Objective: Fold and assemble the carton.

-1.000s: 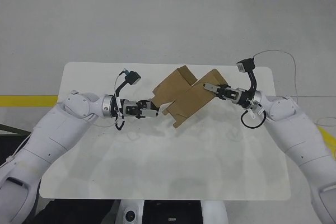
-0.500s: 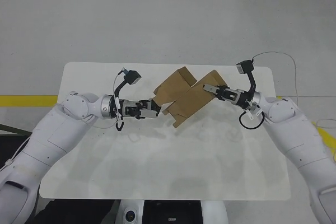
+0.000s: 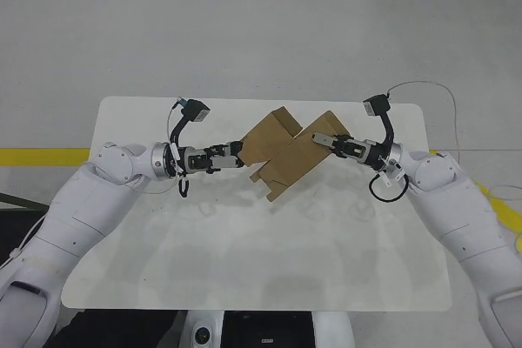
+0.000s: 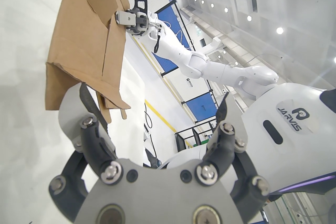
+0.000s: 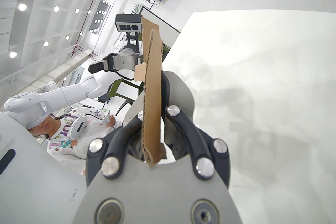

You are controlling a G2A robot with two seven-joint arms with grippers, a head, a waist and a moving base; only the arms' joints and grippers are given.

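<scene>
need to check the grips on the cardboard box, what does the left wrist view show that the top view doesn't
Left wrist view: the left gripper stands wide open, with one finger near the lower flap of the brown corrugated cardboard carton and not clamping it.
Top view: the rounded white table in full, the half-folded carton at its far middle, and an arm coming in from each side.
Both: the right gripper is shut on the carton's edge opposite the left gripper.
</scene>
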